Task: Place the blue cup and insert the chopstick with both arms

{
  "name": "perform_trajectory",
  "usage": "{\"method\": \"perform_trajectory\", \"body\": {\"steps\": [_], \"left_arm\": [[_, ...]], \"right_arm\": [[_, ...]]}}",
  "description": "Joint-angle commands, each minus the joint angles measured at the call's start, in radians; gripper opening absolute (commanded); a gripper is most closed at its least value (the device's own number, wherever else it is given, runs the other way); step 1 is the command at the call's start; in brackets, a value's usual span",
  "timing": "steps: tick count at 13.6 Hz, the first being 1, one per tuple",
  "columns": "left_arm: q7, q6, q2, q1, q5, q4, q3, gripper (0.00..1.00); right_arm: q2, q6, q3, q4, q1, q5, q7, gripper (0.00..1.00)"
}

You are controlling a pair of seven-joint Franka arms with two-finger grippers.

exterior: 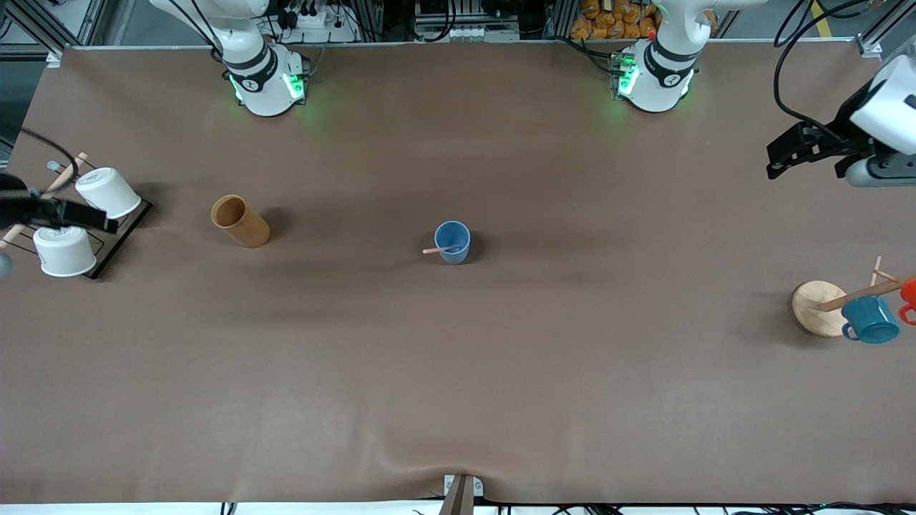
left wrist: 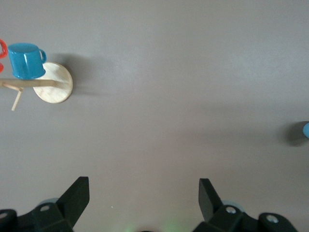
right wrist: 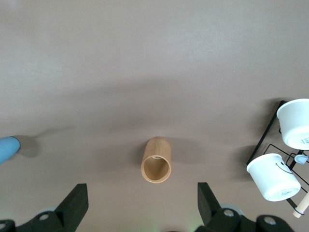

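The blue cup (exterior: 453, 242) stands upright in the middle of the table. The pale pink chopstick (exterior: 438, 250) leans inside it, its end sticking out over the rim toward the right arm's end. A sliver of the cup shows in the left wrist view (left wrist: 305, 130) and in the right wrist view (right wrist: 7, 147). My left gripper (exterior: 774, 163) hangs open and empty over the left arm's end of the table; its wrist view (left wrist: 144, 193) shows bare cloth between the fingers. My right gripper (exterior: 109, 223) is open and empty over the rack of white cups, also seen in its wrist view (right wrist: 142, 198).
A tan-brown cylinder (exterior: 241, 221) stands between the blue cup and a black wire rack with two white cups (exterior: 107, 192). At the left arm's end a wooden mug tree (exterior: 816, 306) carries a teal mug (exterior: 869, 320) and a red mug (exterior: 909, 293).
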Motion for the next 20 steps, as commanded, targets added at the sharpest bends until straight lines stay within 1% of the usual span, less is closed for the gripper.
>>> {"method": "perform_trajectory", "body": {"steps": [1, 2, 4, 6, 7, 9, 10, 13, 17, 20], "left_arm": [[0.01, -0.005, -0.042, -0.023, -0.022, -0.032, 0.028, 1.0], [0.01, -0.008, -0.044, -0.023, -0.022, -0.032, 0.028, 1.0], [0.009, -0.008, -0.041, -0.023, -0.014, -0.025, 0.024, 1.0], [-0.002, -0.008, -0.038, -0.026, -0.01, -0.022, 0.015, 1.0], [-0.002, -0.008, -0.038, -0.026, -0.01, -0.022, 0.014, 1.0], [0.001, 0.0, -0.027, -0.017, -0.008, -0.019, 0.013, 1.0], [0.004, 0.0, -0.027, -0.015, -0.008, -0.017, 0.013, 1.0], [0.013, 0.0, -0.007, -0.018, -0.008, 0.015, 0.013, 1.0], [0.01, 0.0, -0.003, -0.011, -0.021, 0.032, 0.013, 1.0], [0.009, -0.002, -0.001, -0.021, -0.008, 0.032, 0.013, 1.0]], "right_arm": [[-0.218, 0.149, 0.014, -0.295, -0.001, -0.023, -0.014, 1.0], [-0.236, 0.152, 0.02, -0.313, 0.003, -0.024, -0.009, 1.0], [-0.246, 0.149, 0.036, -0.311, 0.005, -0.03, -0.008, 1.0], [-0.237, 0.149, 0.029, -0.296, 0.003, -0.035, -0.011, 1.0], [-0.206, 0.141, 0.031, -0.232, 0.002, -0.036, -0.012, 1.0], [-0.134, 0.057, 0.037, -0.116, 0.013, -0.039, -0.006, 1.0], [-0.125, 0.054, 0.037, -0.098, 0.025, -0.068, -0.017, 1.0], [-0.128, 0.054, 0.039, -0.084, 0.029, -0.081, -0.02, 1.0], [-0.14, 0.045, 0.042, -0.09, 0.043, -0.076, -0.003, 1.0], [-0.144, 0.046, 0.04, -0.092, 0.048, -0.076, -0.003, 1.0]]}}
